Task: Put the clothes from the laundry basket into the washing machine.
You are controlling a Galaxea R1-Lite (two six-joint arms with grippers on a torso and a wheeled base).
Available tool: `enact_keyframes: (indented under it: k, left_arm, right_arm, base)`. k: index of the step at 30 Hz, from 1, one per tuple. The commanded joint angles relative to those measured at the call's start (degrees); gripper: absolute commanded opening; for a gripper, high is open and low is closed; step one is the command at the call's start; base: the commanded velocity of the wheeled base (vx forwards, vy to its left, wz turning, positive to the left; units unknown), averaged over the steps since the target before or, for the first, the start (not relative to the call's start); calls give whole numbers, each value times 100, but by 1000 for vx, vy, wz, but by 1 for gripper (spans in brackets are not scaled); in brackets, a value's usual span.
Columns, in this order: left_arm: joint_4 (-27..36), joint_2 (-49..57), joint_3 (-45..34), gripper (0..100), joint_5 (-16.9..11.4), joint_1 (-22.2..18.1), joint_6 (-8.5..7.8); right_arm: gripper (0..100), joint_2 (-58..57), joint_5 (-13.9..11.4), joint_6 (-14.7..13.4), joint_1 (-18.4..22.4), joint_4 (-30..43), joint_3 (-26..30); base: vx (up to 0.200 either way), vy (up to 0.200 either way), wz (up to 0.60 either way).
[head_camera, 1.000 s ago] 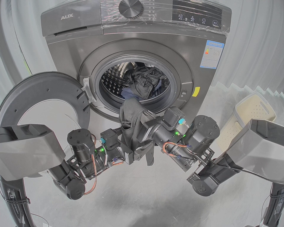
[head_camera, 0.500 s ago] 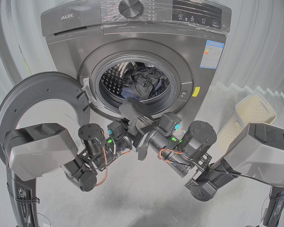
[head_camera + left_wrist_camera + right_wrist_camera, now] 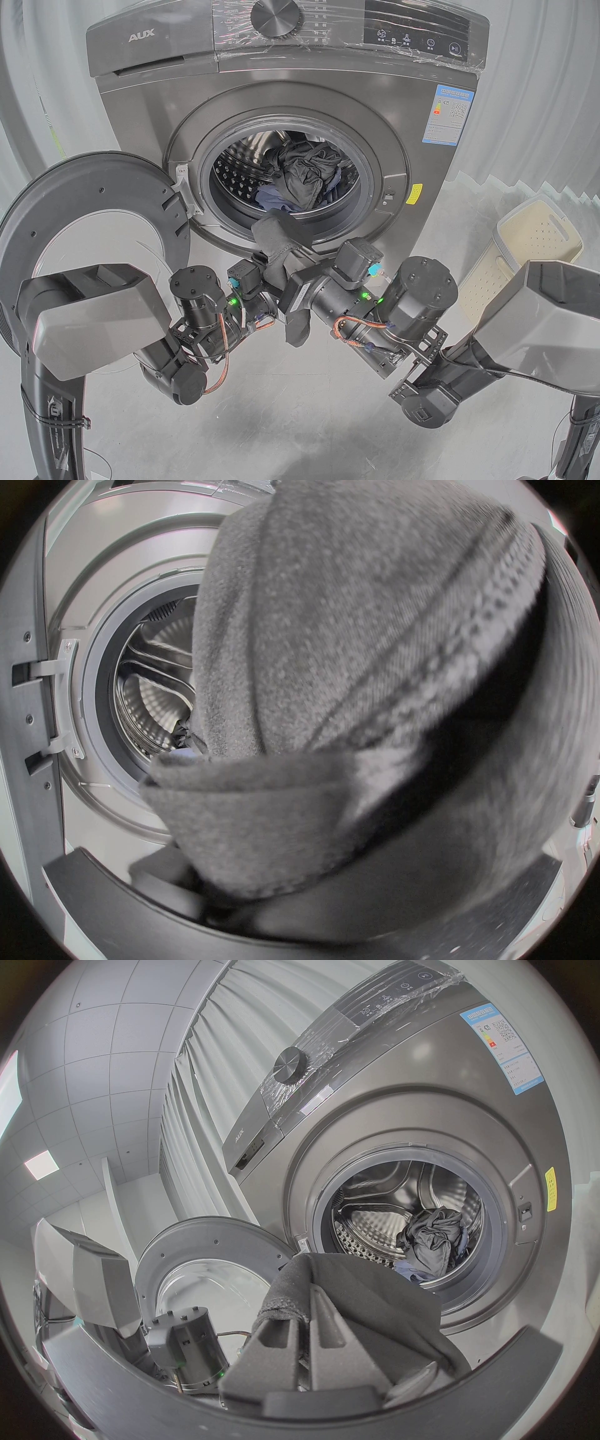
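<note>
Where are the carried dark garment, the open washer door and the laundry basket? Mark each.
dark garment point(image 3: 281, 232): head view, its bunched top fold.
washer door point(image 3: 81, 181): head view, its dark outer ring.
laundry basket point(image 3: 482, 275): head view, its perforated side wall.

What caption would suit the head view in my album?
A dark garment, carried by the robot, hangs before the open washing machine; other clothes lie in its drum.

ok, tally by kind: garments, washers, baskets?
Garments: 3 (dark grey garment held up at the front of the drum; black garment and blue garment inside it)
Washing machine: 1
Laundry basket: 1
Total: 5
</note>
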State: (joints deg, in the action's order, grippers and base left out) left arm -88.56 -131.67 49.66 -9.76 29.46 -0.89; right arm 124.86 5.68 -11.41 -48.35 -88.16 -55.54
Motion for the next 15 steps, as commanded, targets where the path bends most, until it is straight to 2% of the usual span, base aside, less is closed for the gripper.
enact_keyframes:
  k: [1, 7, 15]
  left_arm:
    - [-3, -17, -36, 0, 1, -2, 1]
    - [-12, 80, -150, 0, 1, -116, 1]
    - [-12, 783, -431, 0, -25, -275, 27]
  right_arm:
    - [0, -32, -6, -28, 45, -17, -1]
    - [0, -163, 117, -98, 256, -8, 96]
    - [0, -313, 135, -169, 748, 18, 799]
  base:
    - [0, 0, 0]
    - [0, 0, 0]
    - [0, 0, 0]
